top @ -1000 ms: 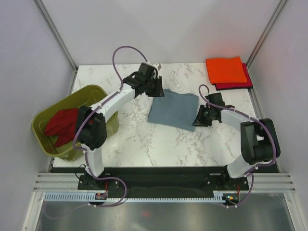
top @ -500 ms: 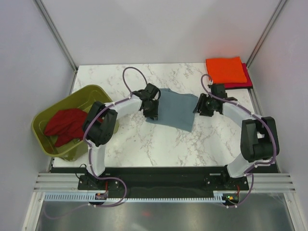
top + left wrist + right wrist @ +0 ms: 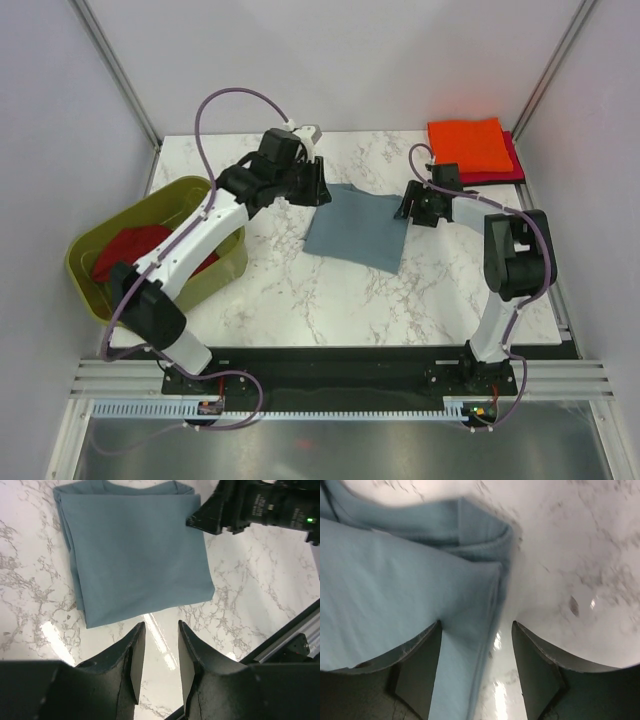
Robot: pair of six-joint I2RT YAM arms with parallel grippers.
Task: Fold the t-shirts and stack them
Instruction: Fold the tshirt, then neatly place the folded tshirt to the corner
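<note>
Here the right pincer (image 3: 476,625) gapes, seemingly empty, astride an edge of the blue-grey t-shirt (image 3: 385,590).

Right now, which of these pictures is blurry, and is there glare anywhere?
Right wrist view: softest, the blue-grey t-shirt blurred up close. Left wrist view: sharp, with bright glare streaks on the marble table. Top view: evenly lit, clear.

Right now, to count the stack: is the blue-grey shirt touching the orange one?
Apart. The top view shows bare table between the blue-grey shirt and the orange shirt.
</note>
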